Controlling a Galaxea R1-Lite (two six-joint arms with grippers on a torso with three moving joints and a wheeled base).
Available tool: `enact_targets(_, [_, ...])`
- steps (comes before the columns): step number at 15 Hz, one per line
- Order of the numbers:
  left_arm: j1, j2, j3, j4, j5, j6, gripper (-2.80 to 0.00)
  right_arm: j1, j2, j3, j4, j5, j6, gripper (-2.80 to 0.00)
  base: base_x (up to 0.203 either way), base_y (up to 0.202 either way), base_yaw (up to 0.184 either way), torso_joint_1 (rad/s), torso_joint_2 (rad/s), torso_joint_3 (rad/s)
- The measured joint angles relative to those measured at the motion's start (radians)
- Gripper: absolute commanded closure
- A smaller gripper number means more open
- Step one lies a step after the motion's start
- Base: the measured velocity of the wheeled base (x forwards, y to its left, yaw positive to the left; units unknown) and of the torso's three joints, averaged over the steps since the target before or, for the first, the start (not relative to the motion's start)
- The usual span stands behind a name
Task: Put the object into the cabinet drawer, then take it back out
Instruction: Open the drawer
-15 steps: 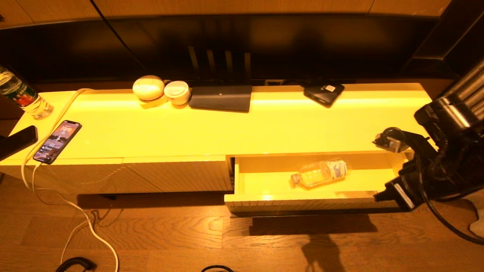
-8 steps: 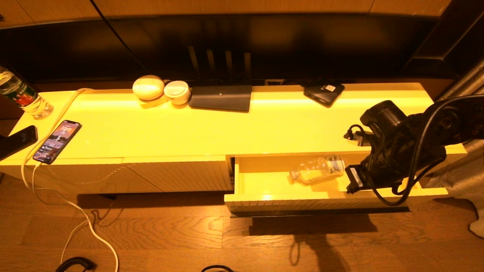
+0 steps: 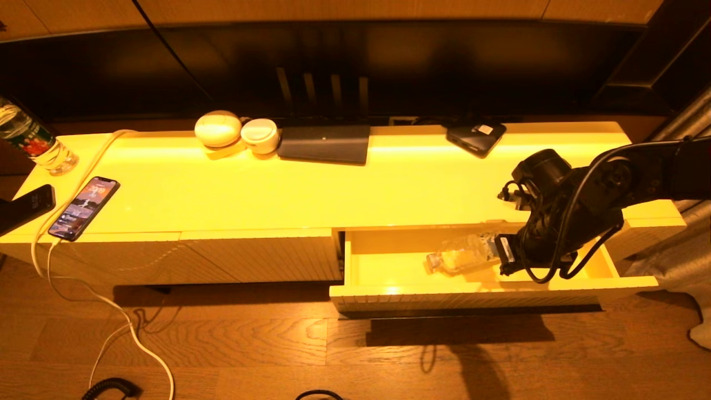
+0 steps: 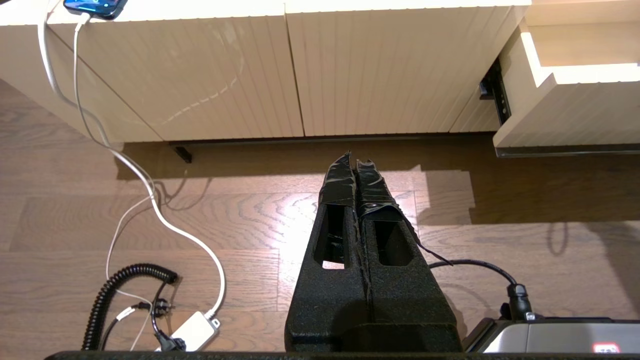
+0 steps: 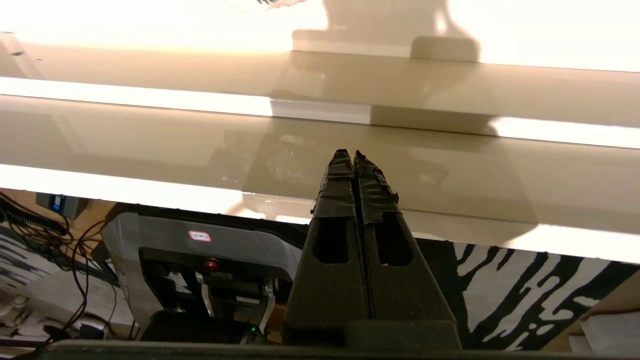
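My right gripper [image 5: 352, 152] hangs over the open cabinet drawer [image 3: 389, 289], its jaws pressed together and holding nothing. The clear water bottle [image 3: 464, 253] lies on its side inside the drawer, just beside my right wrist. My left gripper [image 4: 356, 161], also closed and empty, is parked above the wooden floor [image 4: 240, 215].

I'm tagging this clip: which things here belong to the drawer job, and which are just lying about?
Job:
water bottle, lying in the open drawer
right gripper, shut, by the bottle
left gripper, parked over the floor

Lying about:
labelled bottle
phone
white cases
dark pad
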Motion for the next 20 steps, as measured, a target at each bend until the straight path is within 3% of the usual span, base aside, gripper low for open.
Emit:
enact_targets(9, [0.0, 0.0, 0.0, 0.0, 0.0, 0.0, 0.0, -0.005, 0.02, 0.036, 0.008, 0.003, -0.002, 0.0, 0.0, 0.0, 0.0, 0.0, 0.0, 0.0])
enact_targets(20, [0.0, 0.0, 0.0, 0.0, 0.001, 0.0, 0.0, 0.009, 0.011, 0.125, 0.191, 0.007, 0.003, 0.0, 0.0, 0.0, 0.0, 0.0, 0.0, 0.0])
